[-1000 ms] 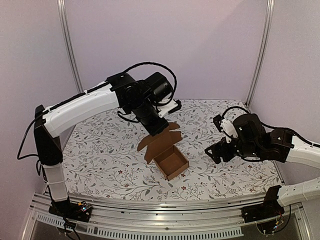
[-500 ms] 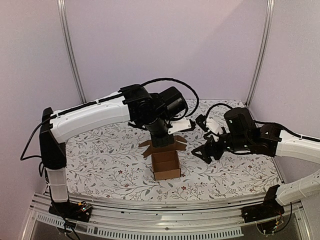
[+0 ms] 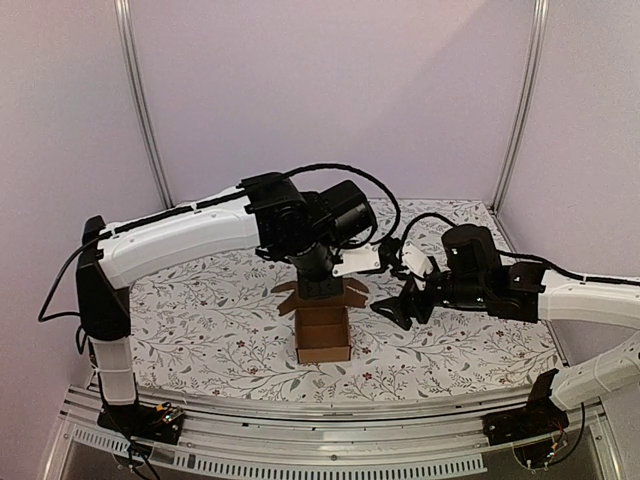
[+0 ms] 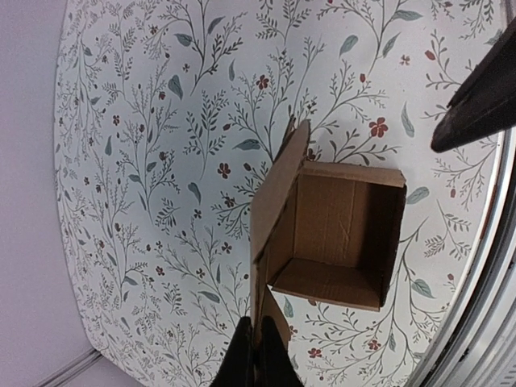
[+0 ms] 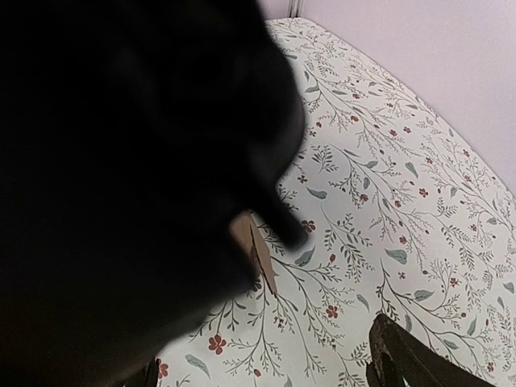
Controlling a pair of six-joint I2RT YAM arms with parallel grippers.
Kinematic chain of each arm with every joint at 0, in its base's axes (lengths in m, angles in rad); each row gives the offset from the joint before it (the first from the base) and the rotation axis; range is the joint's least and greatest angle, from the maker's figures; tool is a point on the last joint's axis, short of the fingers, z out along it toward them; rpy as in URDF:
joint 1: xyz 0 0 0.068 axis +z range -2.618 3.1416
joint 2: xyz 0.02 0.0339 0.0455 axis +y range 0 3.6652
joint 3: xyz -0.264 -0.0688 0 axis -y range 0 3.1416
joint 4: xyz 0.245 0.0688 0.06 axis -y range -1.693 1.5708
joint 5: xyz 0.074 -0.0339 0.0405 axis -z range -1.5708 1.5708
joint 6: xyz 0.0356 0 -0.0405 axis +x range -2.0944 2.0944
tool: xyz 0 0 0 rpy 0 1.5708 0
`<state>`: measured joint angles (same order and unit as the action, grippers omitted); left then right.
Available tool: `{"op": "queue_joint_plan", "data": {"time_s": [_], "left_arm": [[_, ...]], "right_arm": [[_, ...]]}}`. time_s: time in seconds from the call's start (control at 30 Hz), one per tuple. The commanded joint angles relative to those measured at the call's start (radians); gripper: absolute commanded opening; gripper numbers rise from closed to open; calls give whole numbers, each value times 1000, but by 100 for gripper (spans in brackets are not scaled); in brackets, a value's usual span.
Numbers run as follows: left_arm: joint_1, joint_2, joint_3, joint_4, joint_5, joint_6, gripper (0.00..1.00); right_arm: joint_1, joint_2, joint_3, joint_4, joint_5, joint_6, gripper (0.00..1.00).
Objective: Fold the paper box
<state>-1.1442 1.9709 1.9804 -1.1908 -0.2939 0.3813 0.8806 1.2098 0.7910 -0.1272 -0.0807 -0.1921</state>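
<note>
Notably: left claw [image 4: 255, 359] clenched on raised lid flap of paper box [image 3: 323, 335]; box stood open directly beneath claw, presumably steadied for folding. Right claw [image 3: 395, 310] spread, empty; box just beyond its fingertips, probably staged to tuck flap.

Brown paper box [image 3: 323, 335] — open-topped, standing upright — flaps raised behind

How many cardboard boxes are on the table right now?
1. The paper box sits midway across the table, top open, one flap pinched in the left gripper. Another may be hidden from view.
</note>
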Motion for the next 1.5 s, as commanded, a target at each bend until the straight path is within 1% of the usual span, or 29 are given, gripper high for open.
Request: {"op": "queue_joint_plan", "data": {"time_s": [0.0, 0.1, 0.23, 0.47, 0.6, 0.7, 0.93, 1.07, 1.2, 1.37, 1.47], "left_arm": [[-32, -59, -1, 40, 36, 24, 0], [-35, -61, -6, 39, 35, 20, 0], [-37, -71, -27, 38, 30, 15, 0], [-36, -106, -68, 41, 42, -2, 0], [-37, -122, -86, 49, 61, -9, 0], [-37, -135, -93, 61, 103, -11, 0], [-37, -148, -93, 74, 145, -13, 0], [-37, -142, -89, 73, 144, -11, 0], [-37, -141, -85, 74, 146, -15, 0], [-37, -140, -83, 74, 150, -12, 0], [-37, -139, -84, 73, 151, -12, 0]], "right_arm": [[-9, 42, -74, 99, 25, -65, 89], [-17, 64, -99, 163, 15, -72, 89], [-35, 82, -164, 264, -37, -54, 87], [-38, 33, -277, 415, -77, -16, 87], [-39, -16, -309, 432, -90, -4, 87], [-39, -31, -314, 438, -81, -2, 86], [-40, -72, -307, 455, -131, 2, 82], [-39, -74, -292, 456, -158, 0, 76], [-40, -34, -266, 461, -201, 7, 68], [-39, 18, -244, 479, -228, 18, 56], [-39, 37, -238, 489, -240, 23, 45]]}}
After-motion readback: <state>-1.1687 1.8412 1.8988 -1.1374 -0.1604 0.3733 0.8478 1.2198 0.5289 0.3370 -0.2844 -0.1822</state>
